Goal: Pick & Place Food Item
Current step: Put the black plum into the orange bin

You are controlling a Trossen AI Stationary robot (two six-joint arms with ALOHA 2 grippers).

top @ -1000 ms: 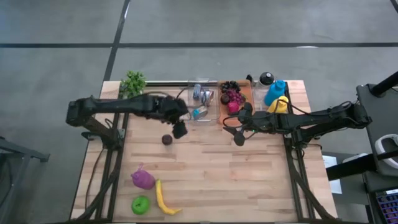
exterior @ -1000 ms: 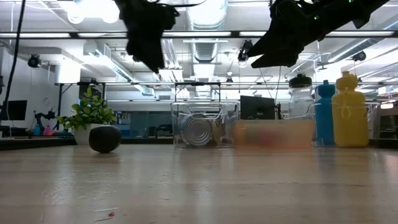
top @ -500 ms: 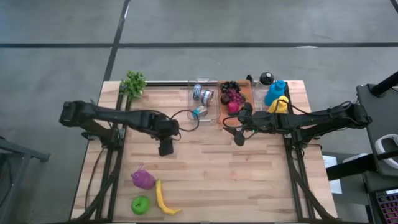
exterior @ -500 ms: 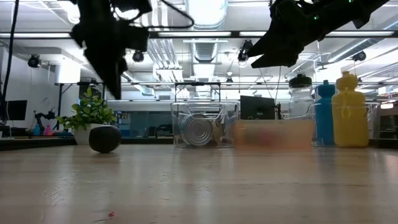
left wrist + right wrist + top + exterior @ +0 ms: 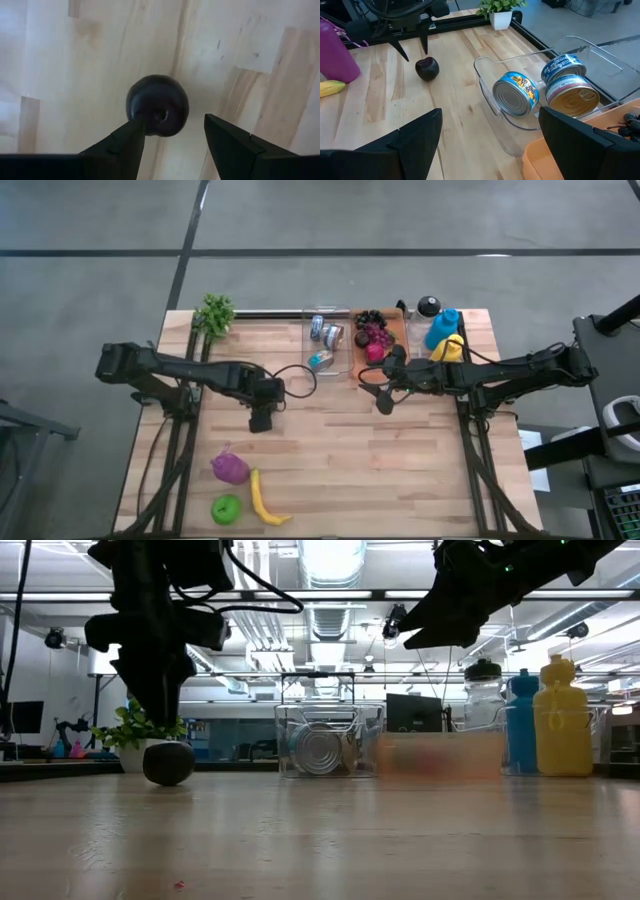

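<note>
A dark round plum (image 5: 157,105) rests on the wooden table; it also shows in the low view (image 5: 168,762) and the right wrist view (image 5: 427,68). My left gripper (image 5: 172,137) is open and points down just above the plum, which is off to one side, partly behind the left finger, not touching it; in the high view (image 5: 262,416) it hides the plum. My right gripper (image 5: 385,395) is open and empty, held above the table near the orange tray (image 5: 392,345).
A clear bin (image 5: 325,340) with cans, the orange tray with dark fruit and bottles (image 5: 443,330) line the far edge. A potted plant (image 5: 214,313) stands far left. A purple item (image 5: 230,468), a banana (image 5: 262,500) and a green apple (image 5: 226,508) lie near left.
My left gripper has gone from beside the clear bin toward the table's left and near edges and down, ending just over the plum. The plum has stayed where it was.
</note>
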